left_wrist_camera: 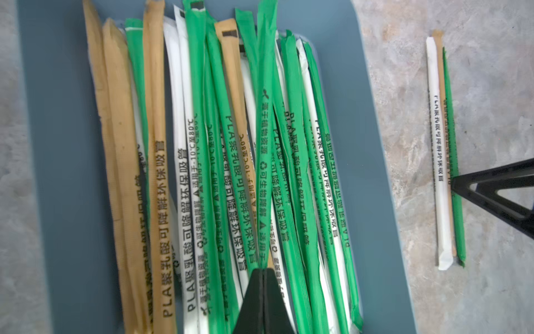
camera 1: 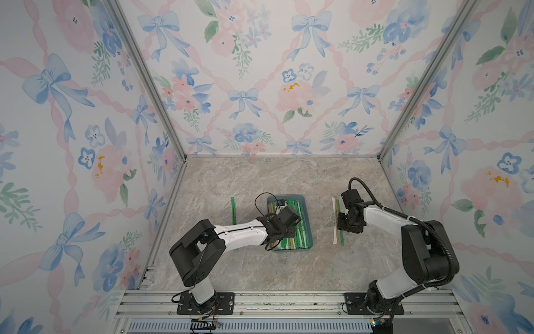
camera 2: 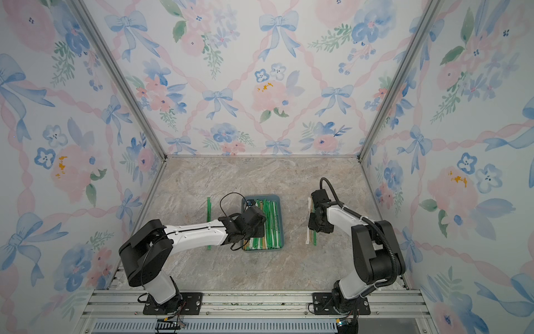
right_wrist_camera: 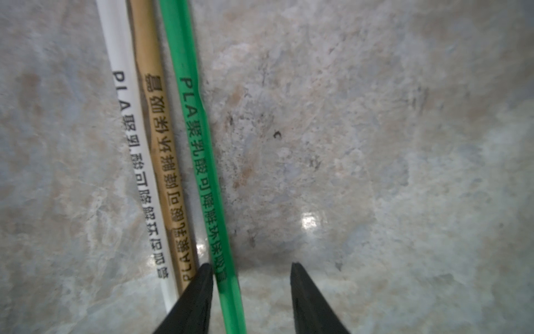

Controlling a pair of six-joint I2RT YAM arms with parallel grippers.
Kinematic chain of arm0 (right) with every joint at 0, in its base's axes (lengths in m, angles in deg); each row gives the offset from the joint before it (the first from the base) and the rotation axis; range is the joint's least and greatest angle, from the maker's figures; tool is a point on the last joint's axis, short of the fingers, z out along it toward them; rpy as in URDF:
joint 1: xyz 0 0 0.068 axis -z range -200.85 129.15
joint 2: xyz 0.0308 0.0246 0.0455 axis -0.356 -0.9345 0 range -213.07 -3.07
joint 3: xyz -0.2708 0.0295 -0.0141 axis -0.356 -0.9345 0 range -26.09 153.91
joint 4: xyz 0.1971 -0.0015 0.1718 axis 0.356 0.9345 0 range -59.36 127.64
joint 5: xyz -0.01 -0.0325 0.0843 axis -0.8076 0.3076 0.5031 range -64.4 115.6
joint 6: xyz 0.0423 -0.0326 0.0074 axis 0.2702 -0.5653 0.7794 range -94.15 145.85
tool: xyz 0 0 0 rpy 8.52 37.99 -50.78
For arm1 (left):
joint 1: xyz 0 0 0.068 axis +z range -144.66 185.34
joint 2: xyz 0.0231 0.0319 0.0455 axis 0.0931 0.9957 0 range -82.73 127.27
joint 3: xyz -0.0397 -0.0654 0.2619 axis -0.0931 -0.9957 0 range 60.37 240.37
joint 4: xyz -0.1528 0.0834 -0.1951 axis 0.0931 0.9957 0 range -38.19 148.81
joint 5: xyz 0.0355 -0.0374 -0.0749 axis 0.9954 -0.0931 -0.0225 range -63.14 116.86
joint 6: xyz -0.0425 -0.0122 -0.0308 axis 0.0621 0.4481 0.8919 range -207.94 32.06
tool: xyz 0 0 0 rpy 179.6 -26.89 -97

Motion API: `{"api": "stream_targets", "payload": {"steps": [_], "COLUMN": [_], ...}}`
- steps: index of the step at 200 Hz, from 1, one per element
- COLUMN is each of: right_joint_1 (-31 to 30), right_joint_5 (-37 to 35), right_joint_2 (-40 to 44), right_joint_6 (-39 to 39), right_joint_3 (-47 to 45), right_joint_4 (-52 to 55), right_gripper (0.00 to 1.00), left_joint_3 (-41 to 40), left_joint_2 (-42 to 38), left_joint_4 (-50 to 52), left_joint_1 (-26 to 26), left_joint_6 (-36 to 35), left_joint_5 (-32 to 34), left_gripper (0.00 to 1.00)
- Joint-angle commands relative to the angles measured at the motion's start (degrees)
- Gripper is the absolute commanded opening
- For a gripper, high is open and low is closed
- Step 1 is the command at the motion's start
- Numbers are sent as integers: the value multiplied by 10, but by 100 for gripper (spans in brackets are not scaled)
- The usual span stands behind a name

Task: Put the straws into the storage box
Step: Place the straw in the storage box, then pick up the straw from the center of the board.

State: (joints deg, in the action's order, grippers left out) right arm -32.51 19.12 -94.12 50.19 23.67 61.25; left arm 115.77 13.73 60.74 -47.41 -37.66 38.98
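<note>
Over the blue-grey storage box (left_wrist_camera: 66, 173), heaped with wrapped straws (left_wrist_camera: 161, 173), pinches the middle part of the topmost green straw (left_wrist_camera: 264, 144) in the clenched left pincer (left_wrist_camera: 263, 270). Straddles a loose green straw (right_wrist_camera: 200, 138) with the right pincer (right_wrist_camera: 250, 264), jaws parted, on the marble worktop (right_wrist_camera: 375, 144) right of the box, beside a tan straw (right_wrist_camera: 163, 138) and a white straw (right_wrist_camera: 134, 136).

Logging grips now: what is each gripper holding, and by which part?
Left gripper pinches a green straw near its middle, over the storage box. Right gripper holds nothing; its open jaws straddle a second green straw on the table.
</note>
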Motion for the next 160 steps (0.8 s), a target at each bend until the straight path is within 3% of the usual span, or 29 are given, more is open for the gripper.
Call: {"api": "stream_targets", "payload": {"steps": [1,85,133,160], "right_joint_1": [3,2,-4,-31], "right_joint_5": [-15,3,2,32], "right_joint_2": [-8,10,94,135], "right_joint_6": [0,-15,-16,9], "right_joint_3": [14,10,3,14], "right_joint_4": [19,15,15,19], "right_gripper": [41,13,7,7], "left_joint_3": [-11,1,-30,-73], "left_joint_2": [2,-12,-72,-113], "left_joint_4": [9,10,11,12], "left_joint_1": [-5,-5,10,54], "left_joint_6": [10,2,-7,-11], "left_joint_5": [2,21,71,70], "left_gripper": [6,36,59,63]}}
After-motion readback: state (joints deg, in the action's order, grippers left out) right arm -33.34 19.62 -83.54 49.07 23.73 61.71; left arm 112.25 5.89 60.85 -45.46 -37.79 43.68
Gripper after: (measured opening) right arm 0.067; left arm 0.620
